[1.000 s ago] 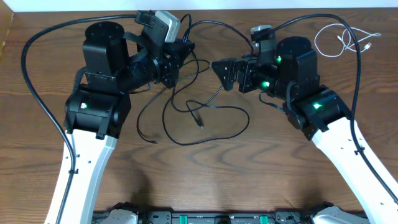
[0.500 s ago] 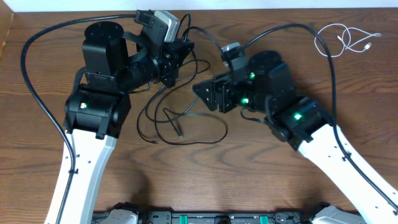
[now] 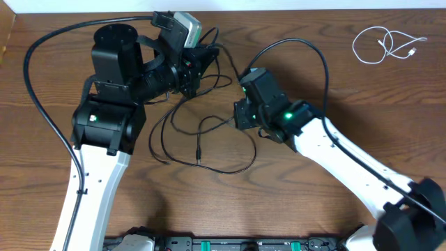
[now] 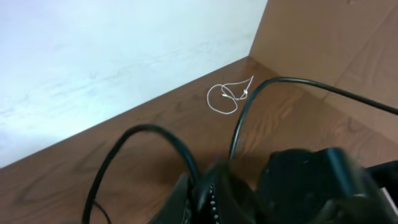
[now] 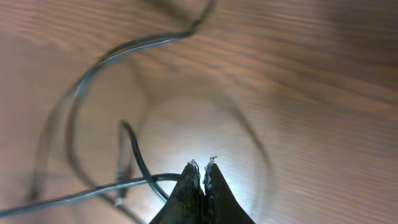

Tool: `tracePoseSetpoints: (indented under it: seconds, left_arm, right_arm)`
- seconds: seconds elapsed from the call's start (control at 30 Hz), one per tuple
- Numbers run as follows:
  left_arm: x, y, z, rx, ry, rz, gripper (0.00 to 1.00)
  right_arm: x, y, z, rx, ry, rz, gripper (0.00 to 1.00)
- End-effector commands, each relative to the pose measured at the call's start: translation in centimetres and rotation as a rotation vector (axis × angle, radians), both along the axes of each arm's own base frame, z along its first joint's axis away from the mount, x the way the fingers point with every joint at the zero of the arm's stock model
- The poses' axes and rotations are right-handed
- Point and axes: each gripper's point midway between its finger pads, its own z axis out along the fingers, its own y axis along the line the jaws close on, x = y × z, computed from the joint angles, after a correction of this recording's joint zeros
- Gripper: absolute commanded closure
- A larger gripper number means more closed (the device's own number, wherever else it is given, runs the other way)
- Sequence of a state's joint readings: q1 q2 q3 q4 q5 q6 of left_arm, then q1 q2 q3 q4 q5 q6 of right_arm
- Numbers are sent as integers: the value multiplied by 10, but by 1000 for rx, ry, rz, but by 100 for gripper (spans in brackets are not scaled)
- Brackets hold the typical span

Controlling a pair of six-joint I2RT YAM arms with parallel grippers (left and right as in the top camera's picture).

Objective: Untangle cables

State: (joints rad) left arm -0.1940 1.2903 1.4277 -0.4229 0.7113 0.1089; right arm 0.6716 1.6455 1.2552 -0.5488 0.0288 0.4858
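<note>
The black cable (image 3: 199, 148) lies in tangled loops on the wooden table between the arms, and one strand rises to my left gripper (image 3: 203, 59). That gripper (image 4: 208, 180) is shut on the black cable. My right gripper (image 3: 234, 118) is low over the loops' right side. Its fingers (image 5: 203, 165) are shut, and a strand of the black cable (image 5: 143, 42) runs up against the left finger; I cannot tell whether it is pinched. The white cable (image 3: 382, 43) lies coiled alone at the far right, also seen in the left wrist view (image 4: 231, 94).
Thick black arm cables (image 3: 306, 43) arc over the table at the far left (image 3: 42, 42) and above the right arm. A pale wall borders the table's far edge (image 3: 293, 5).
The right arm swung left and down over the black cable's loops, and its gripper went from open to shut. The loops shifted left. The left arm stayed put.
</note>
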Motion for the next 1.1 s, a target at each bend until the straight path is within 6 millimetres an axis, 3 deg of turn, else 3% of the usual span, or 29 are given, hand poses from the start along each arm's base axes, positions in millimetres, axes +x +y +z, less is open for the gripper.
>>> tracePoseSetpoints:
  seconds: [0.0, 0.13, 0.3, 0.47, 0.5, 0.53, 0.6, 0.63, 0.67, 0.73, 0.93, 1.07]
  left_arm:
    - [-2, 15, 29, -13, -84, 39, 93]
    - [-1, 29, 34, -14, -99, 76, 93]
    - [-1, 40, 39, -14, -113, 106, 92]
    - [-4, 37, 40, -23, -113, 84, 93]
    - [-5, 36, 40, -24, -113, 78, 93]
    - [-5, 36, 40, -25, -112, 75, 93]
    - [-5, 36, 40, -25, -112, 74, 93]
    - [-5, 36, 40, -25, -112, 74, 93]
    - [-5, 36, 40, -25, -111, 74, 92]
    - [-5, 36, 40, -25, -111, 74, 92]
    - [-4, 36, 38, -27, -102, 75, 93]
    - [1, 35, 32, -25, -85, 74, 93]
  right_arm:
    - [18, -32, -7, -122, -47, -139, 99]
    - [30, -77, -10, -206, -54, -332, 99]
    - [37, -148, -17, -265, 7, -574, 99]
    - [39, -181, -24, -252, 78, -619, 98]
    - [41, -180, -24, -247, 79, -600, 79]
    - [43, -175, -22, -238, 75, -555, 48]
    - [48, -157, -17, -198, 54, -447, 32]
    - [50, -150, -13, -178, 38, -419, 16]
    - [52, -145, -9, -161, 19, -412, 9]
    - [58, -139, 3, -129, -28, -407, 1]
    - [71, -123, 59, 3, -199, -399, 1]
    - [66, -102, 100, 126, -278, -277, 1]
